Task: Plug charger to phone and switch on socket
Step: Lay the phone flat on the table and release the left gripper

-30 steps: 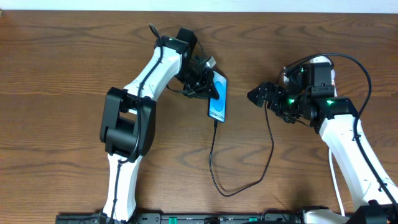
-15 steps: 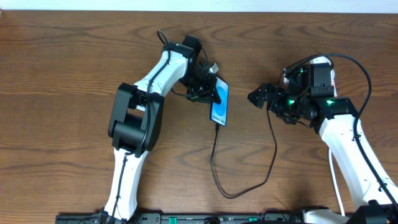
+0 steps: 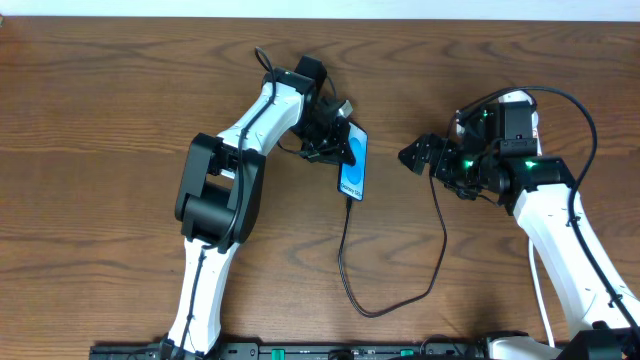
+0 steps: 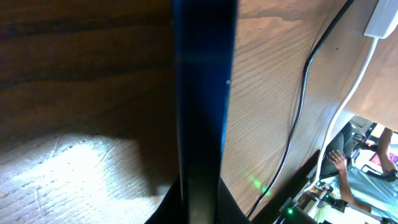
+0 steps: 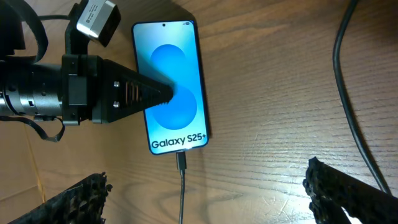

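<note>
Left arm (image 3: pixel 215 190) has lowered its pincer a little since a second ago, nudging the phone (image 3: pixel 353 170) slightly. Right arm (image 3: pixel 560 220) unchanged.

- Left pincer (image 3: pixel 333 150): clenched, holding nothing, tips resting on the screen's far half.
- Phone: mid-table, long axis running roughly far edge to near edge.
- Charger (image 3: pixel 345 260): tip looks seated in the phone's near end. The cable loops toward the near edge, then back up under the right arm.
- Right pincer (image 3: pixel 412 154): released, jaws wide, near the phone on its right-edge side.

My read is that plugging is done and the switch is left. The socket (image 4: pixel 385 22) lies on the right-edge side of the phone, so the right arm is nearer and its pincer has to turn away from the phone.

Views:
- Overhead: the right arm hides most of the socket, and I can't see a switch.
- Left wrist: catches only a white corner and cord, probably the socket.
- Right wrist: the only clear look at the connector and the left tips on the screen.
</note>
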